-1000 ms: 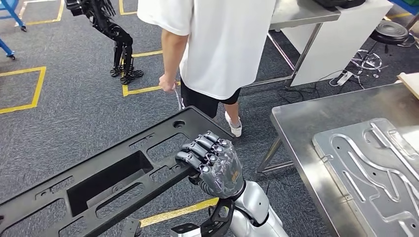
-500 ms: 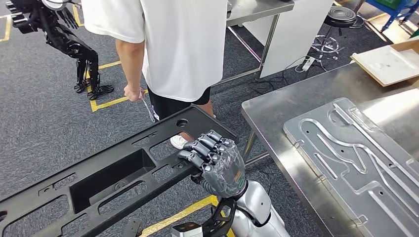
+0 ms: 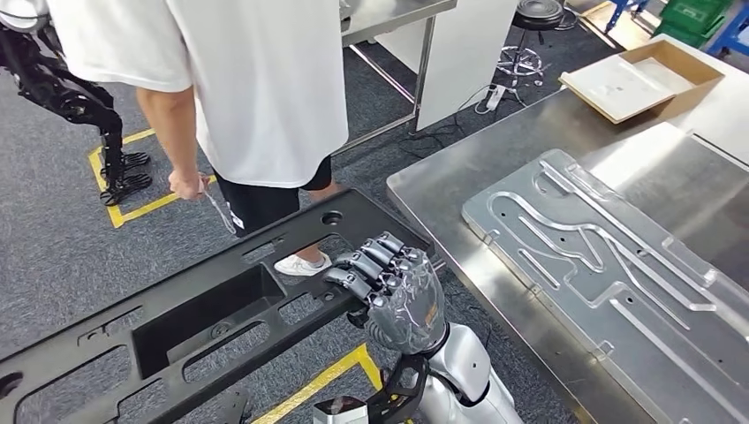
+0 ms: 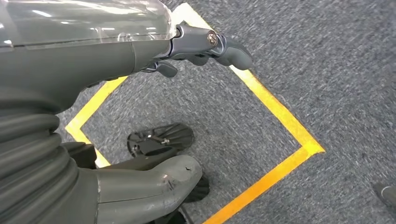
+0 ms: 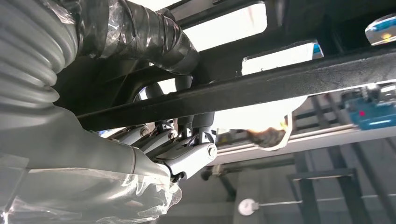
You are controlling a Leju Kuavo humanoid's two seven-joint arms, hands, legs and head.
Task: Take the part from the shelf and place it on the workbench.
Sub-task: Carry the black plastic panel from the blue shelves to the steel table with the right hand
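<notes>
Here, the right hand (image 3: 389,287) clamps the long black part (image 3: 212,309), whose length runs leftward, away from the workbench (image 3: 424,190) just right. The left hand (image 4: 140,51) hangs over floor, fingers curled on nothing.

Head view: high, looking forward and down over black part (image 3: 203,305) and workbench (image 3: 495,190). Left wrist view: close, facing carpet. Right wrist view: very close beneath the part, apparently facing upward; shared with head view.
</notes>
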